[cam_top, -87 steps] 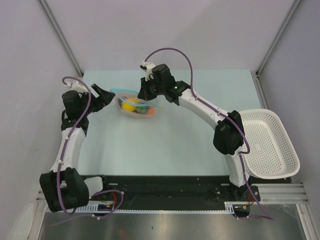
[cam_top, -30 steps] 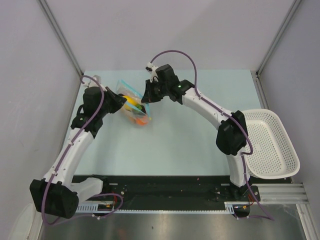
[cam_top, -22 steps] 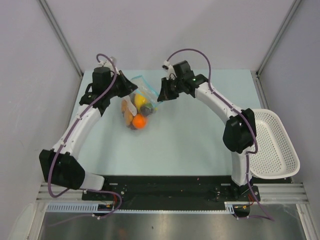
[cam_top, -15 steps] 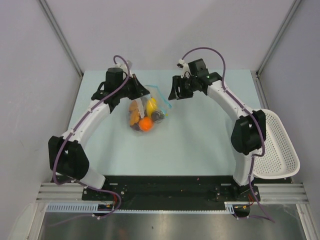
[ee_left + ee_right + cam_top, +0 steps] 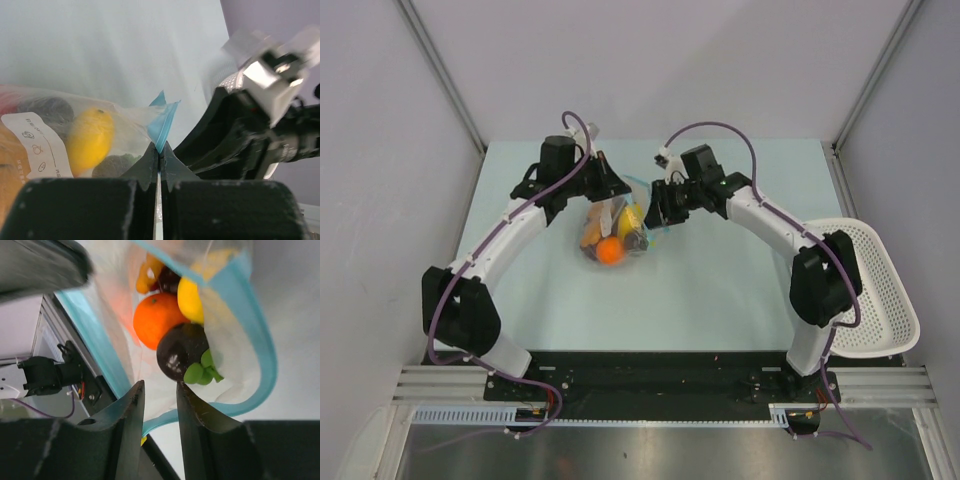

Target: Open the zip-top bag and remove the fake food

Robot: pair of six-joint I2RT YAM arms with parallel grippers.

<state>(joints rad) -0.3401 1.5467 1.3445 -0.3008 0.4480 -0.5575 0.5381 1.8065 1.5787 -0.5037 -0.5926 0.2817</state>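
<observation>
The zip-top bag point(image 5: 616, 232) hangs in the middle of the table, mouth up, held by its teal zip strip point(image 5: 162, 125). My left gripper point(image 5: 159, 146) is shut on that strip's corner; from above it sits at the bag's upper left point(image 5: 607, 187). My right gripper point(image 5: 657, 214) is at the bag's right side. Its jaws stand apart, with the bag's teal rim point(image 5: 172, 416) and clear wall between them point(image 5: 159, 385). The fake food is inside: an orange ball point(image 5: 156, 320), a yellow piece point(image 5: 190, 301) and a dark purple fruit point(image 5: 181, 351) with green leaves.
A white perforated basket point(image 5: 877, 290) overhangs the table's right edge. Pale walls enclose the table on the left, back and right. The two arms' bases stand on the black rail point(image 5: 650, 375) along the near edge.
My left arm has carried the bag right, toward the table's middle. My right gripper let go, drew back to the right, then came back to the bag's mouth with its jaws apart.
</observation>
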